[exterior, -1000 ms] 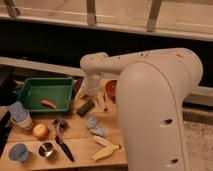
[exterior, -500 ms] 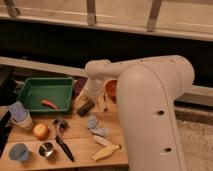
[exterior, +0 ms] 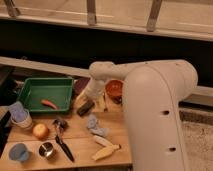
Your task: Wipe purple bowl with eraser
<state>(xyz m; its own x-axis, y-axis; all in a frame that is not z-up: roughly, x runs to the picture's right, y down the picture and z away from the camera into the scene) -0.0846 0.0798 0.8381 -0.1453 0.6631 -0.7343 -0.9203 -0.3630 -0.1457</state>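
Hanging over a dark, blocky eraser (exterior: 85,107), not touching it: the pincer (exterior: 91,99).

The hand (exterior: 89,101), near the desk's (exterior: 82,144) back edge at the eraser (exterior: 85,107), is blurred. The arm (exterior: 155,110) hides the desk's right edge and part of the purple bowl (exterior: 80,83).

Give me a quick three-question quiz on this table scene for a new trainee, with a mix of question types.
1. True or false: the green tray is empty.
2. Where is the end effector? A) over the tray B) close by the dark eraser C) at the table's front edge
3. Fill in: in the camera view, the orange bowl sits to the ____ of the tray.

Key: 1 false, an orange-red item lies in it; 2 B; 3 right.
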